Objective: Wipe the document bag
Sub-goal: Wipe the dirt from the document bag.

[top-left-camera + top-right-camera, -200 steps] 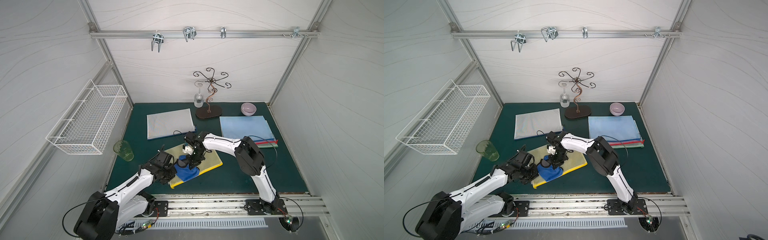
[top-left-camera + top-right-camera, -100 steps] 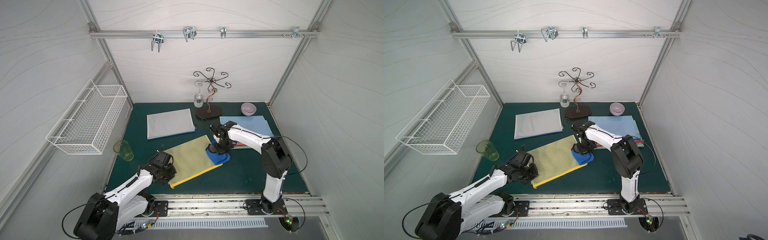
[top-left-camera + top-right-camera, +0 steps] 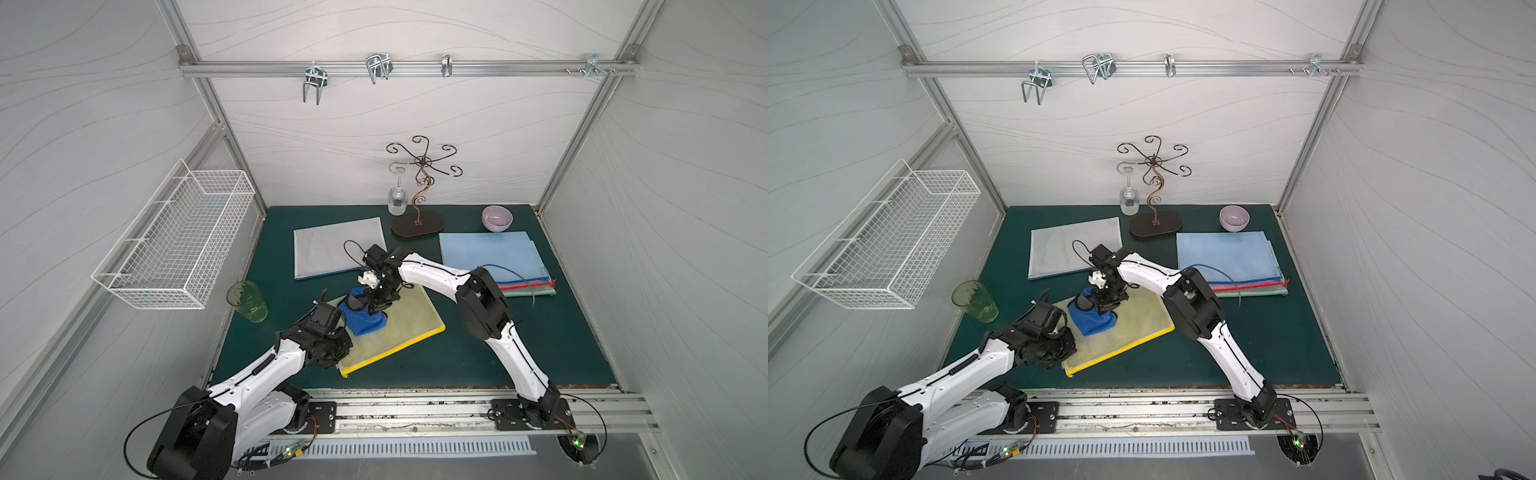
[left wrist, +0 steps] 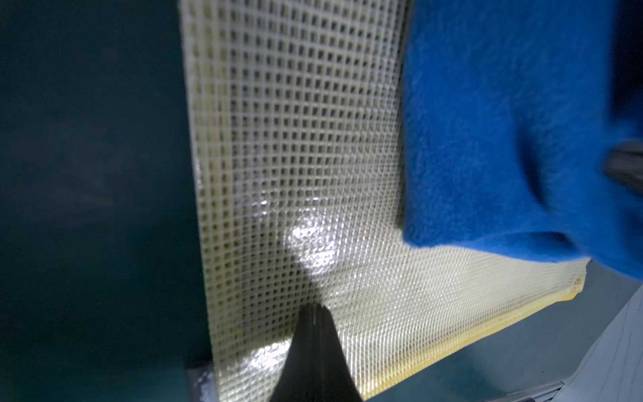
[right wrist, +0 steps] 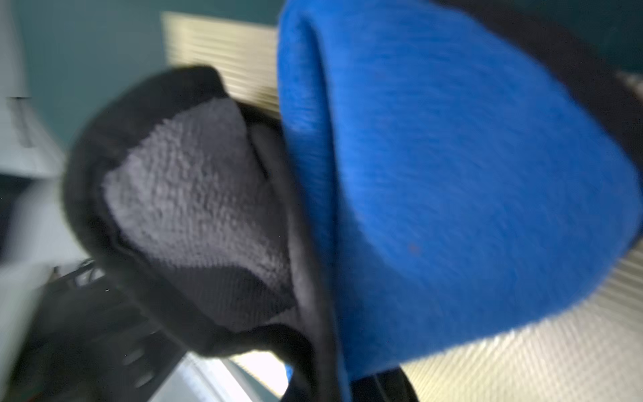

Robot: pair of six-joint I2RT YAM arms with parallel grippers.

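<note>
Document bag [image 3: 409,328], blue cloth [image 3: 365,323] over corner, open mat [image 3: 478,357] beside yellow edge

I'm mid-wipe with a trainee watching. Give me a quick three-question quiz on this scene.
1. Choose: what does the right gripper grip? A) sponge B) blue cloth C) brush
2. True or false: the left gripper is shut, with its tip on the yellow document bag.
3. Fill in: the wine glass hangs ___ from the rack.
Key: 1 B; 2 true; 3 upside down.
</note>
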